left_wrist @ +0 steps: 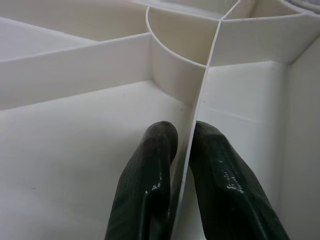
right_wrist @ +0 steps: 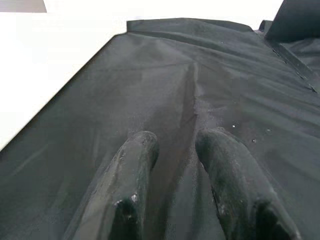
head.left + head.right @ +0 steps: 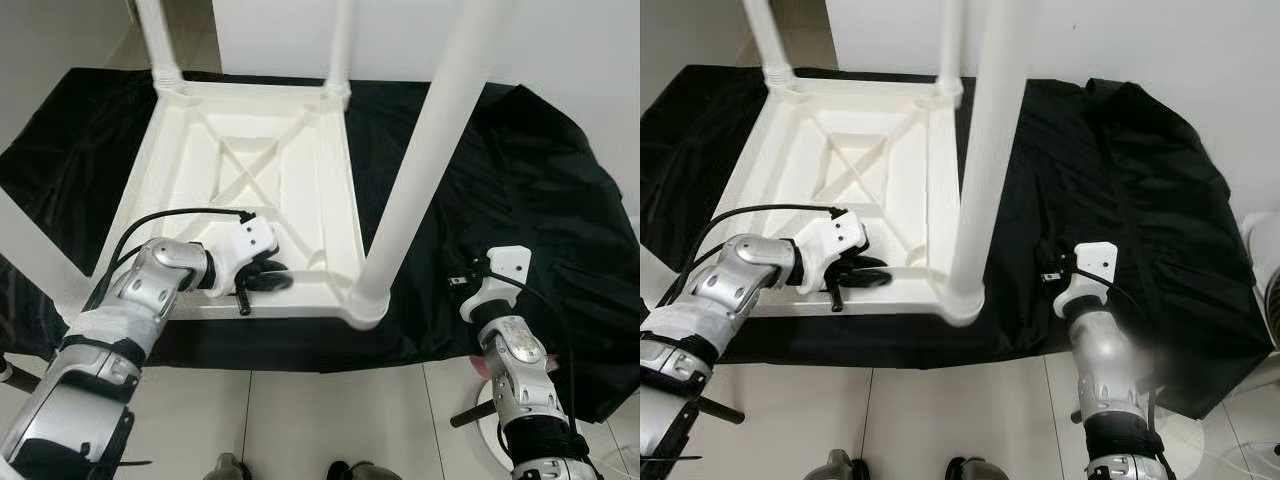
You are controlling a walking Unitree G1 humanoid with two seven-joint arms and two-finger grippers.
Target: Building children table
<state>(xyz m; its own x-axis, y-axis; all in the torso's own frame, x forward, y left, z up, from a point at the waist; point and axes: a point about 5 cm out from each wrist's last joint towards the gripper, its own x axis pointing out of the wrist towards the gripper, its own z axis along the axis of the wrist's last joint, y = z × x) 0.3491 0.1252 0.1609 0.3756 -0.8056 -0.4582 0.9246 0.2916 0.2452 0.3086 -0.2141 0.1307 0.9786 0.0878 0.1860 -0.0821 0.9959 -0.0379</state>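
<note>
Black cloth (image 3: 520, 160) under upturned table (image 3: 250, 170); left gripper (image 1: 184, 137) pinches rib (image 1: 202, 95), right gripper (image 2: 176, 142) slightly apart, empty.

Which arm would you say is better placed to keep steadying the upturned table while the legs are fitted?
Left: the left gripper already pinches a thin rib inside the white table, while the right gripper hangs over the black cloth, holding nothing.

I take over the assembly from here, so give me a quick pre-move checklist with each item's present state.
1. Left tool closed on a rib of the upturned table: ok.
2. Near leg standing upright in its corner socket: ok.
3. Leg fully seated: cannot tell.
4. Right tool holds nothing, above the black cloth: ok.
5. Table lies on the cloth: ok.
</note>
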